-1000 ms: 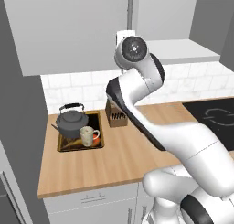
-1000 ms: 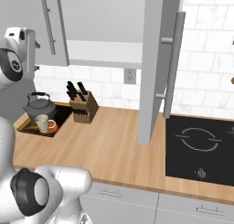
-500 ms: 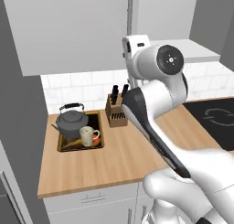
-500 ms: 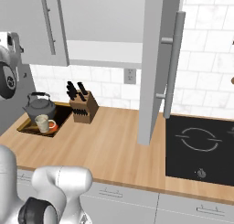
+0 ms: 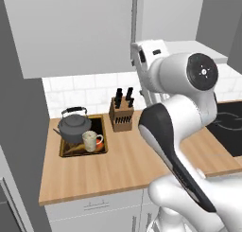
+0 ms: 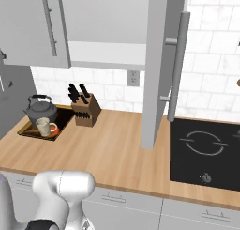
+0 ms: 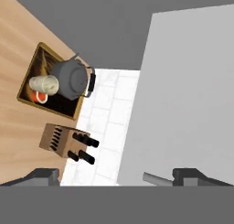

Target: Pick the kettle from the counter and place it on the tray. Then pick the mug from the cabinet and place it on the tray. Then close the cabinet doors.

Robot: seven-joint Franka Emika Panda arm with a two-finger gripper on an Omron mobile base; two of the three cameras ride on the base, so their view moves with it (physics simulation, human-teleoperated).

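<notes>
My two base views looked forward and down from behind, sharing the tray (image 5: 64, 153) (image 6: 26, 132) and knife block (image 5: 122, 116) (image 6: 86, 112). My hand view looked down on both from high above.

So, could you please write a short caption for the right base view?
Kettle and mug on the tray; one cabinet door open.

No words, brand names or numbers can be read on anything here. The only marking is a pale circular burner outline drawn on the black cooktop (image 6: 204, 150) at the right of the right base view.
</notes>
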